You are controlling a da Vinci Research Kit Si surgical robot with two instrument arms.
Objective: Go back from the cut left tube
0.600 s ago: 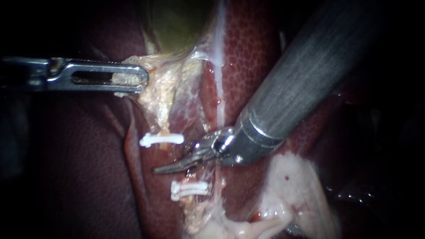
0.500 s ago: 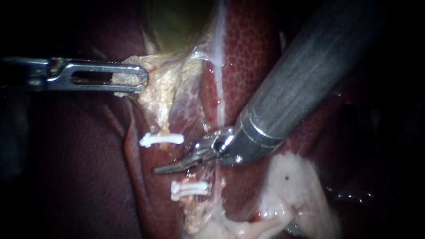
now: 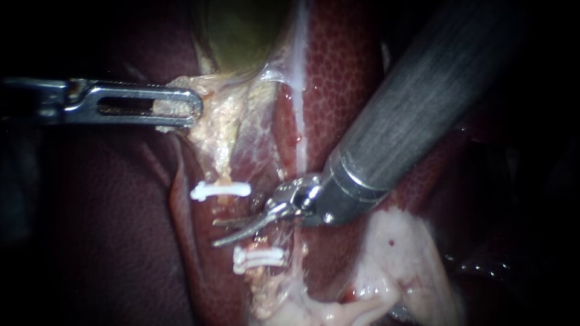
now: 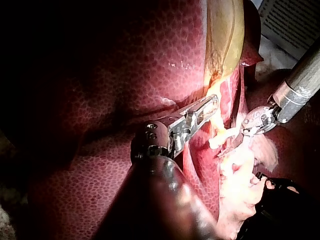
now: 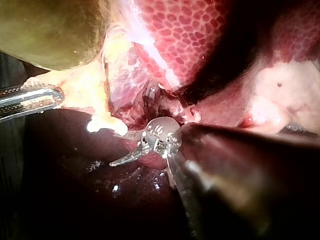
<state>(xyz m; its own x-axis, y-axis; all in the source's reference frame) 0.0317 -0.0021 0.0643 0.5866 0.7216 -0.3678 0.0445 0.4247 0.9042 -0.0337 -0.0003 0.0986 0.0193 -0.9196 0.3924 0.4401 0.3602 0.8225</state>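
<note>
2 instruments show. The left instrument (image 3: 194, 108) pinches pale tissue (image 3: 220, 130) just under the gallbladder (image 3: 241, 30). The right instrument (image 3: 215, 233) holds its 2 jaws spread and empty in the gap of the cut left tube (image 3: 225, 180), between 1 clip (image 3: 220, 191) above and 2 clips (image 3: 260, 258) below, all on the liver (image 3: 338, 78).

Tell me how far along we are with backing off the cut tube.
Done: the tube looks parted between the upper clip and the lower clips. In hand: my right instrument, jaws open, lies in that gap, not yet clear. My left instrument holds the pale tissue by the gallbladder. Left: draw the right instrument back out.
</note>
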